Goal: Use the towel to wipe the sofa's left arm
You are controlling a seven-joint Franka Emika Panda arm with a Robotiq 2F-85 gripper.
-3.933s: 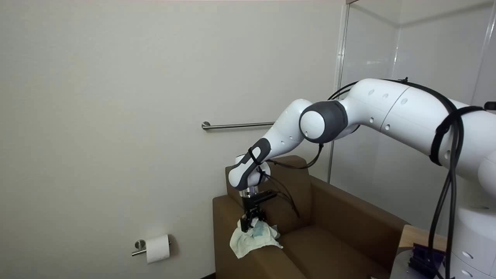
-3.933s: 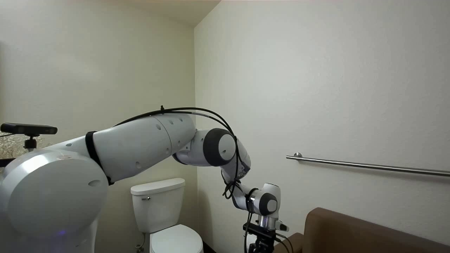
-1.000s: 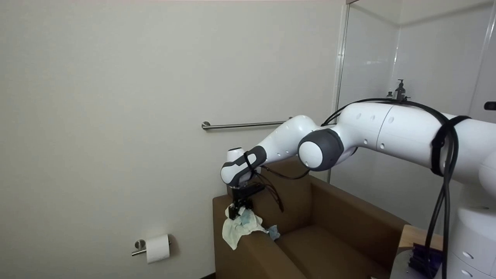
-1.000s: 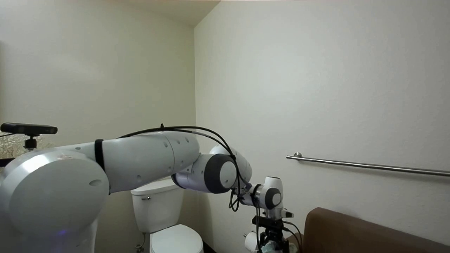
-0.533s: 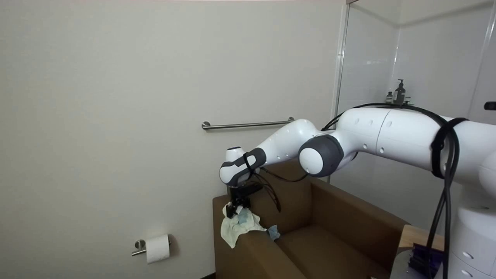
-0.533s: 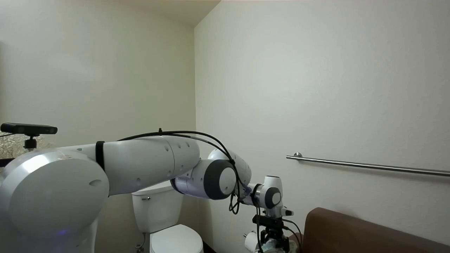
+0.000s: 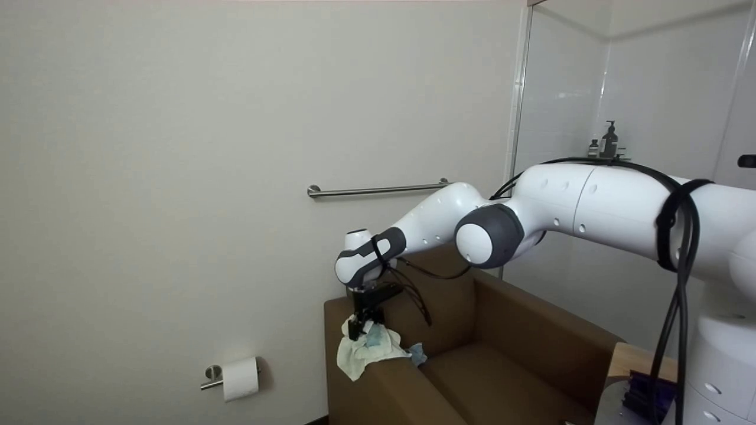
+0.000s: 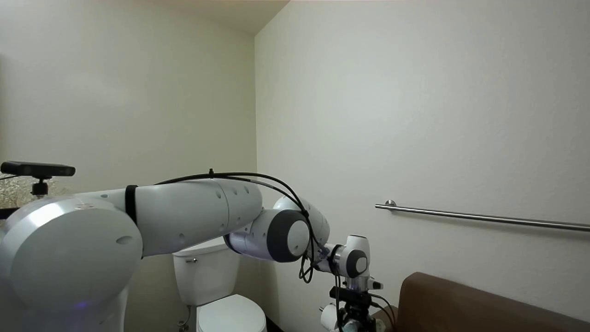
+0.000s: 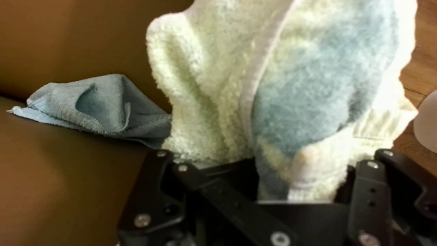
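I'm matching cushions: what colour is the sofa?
The sofa is plain brown; it shows best in an exterior view.

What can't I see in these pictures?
Black metal claw tips: wrist view, behind the fluffy cream-and-blue towel.
Where the bluish cloth leads: wrist view, under that towel.
Brown sofa arm beneath: an exterior view, same towel.
Round white thing: wrist view, right edge cuts it.

White arm point(image 7: 626, 206), dark-grey joint rings point(image 7: 509, 227), black cables point(image 7: 687, 248), black end effector point(image 7: 366, 326), silver screws point(image 9: 142, 220)
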